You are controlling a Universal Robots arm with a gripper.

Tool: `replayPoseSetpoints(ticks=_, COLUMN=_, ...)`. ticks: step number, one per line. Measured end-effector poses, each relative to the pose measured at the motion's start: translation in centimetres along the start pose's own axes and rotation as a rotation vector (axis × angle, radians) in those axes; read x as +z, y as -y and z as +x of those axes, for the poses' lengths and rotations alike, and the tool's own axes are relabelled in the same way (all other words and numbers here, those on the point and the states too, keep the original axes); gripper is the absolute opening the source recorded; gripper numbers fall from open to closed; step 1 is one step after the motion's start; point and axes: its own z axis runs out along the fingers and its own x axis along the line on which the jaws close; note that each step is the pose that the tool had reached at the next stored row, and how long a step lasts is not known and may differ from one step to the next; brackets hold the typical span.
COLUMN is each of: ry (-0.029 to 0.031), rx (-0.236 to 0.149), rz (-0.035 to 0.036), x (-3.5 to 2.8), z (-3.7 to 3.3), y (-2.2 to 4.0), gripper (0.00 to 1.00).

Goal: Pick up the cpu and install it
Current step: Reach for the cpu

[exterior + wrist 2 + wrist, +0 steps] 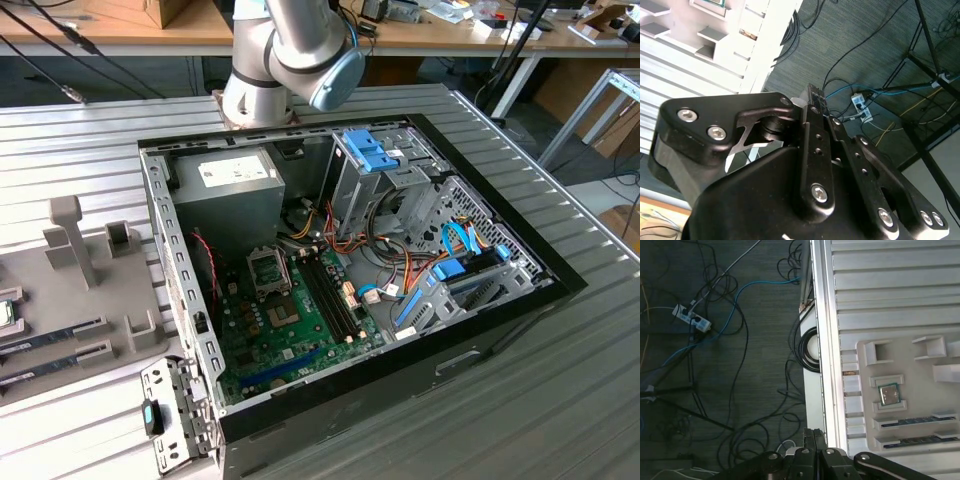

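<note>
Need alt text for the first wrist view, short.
The cpu lies flat in a pocket of a grey tray on a ribbed metal table, with two memory sticks slotted beside it. The gripper is apart from it, near the table edge, beyond which a dark floor is strewn with cables.

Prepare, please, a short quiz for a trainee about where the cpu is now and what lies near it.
1. True or false: the cpu lies outside the computer case.
2. The cpu rests in: A) the grey parts tray; B) the motherboard socket; C) a drive bay.
3. How many memory sticks lie in that tray?
Key: 1 true; 2 A; 3 two.
</note>
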Motion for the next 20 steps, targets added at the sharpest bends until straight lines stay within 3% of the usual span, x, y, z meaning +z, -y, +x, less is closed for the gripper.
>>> replayPoseSetpoints(ticks=9, ry=-0.0001, rx=0.000, rz=0.0001, x=-0.03, z=0.85, y=0.07, gripper=0.11)
replayPoseSetpoints(ticks=13, ry=-0.0002, rx=0.000, rz=0.0001, x=0.04, z=0.74, y=0.05, gripper=0.11)
replayPoseSetpoints(ticks=16, ry=-0.0002, rx=0.000, rz=0.0001, x=0.15, z=0.08, y=0.01, gripper=0.11)
replayPoseSetpoints(ticks=20, ry=-0.0029, rx=0.000, rz=0.0003, x=0.43, z=-2.31, y=-0.16, gripper=0.11)
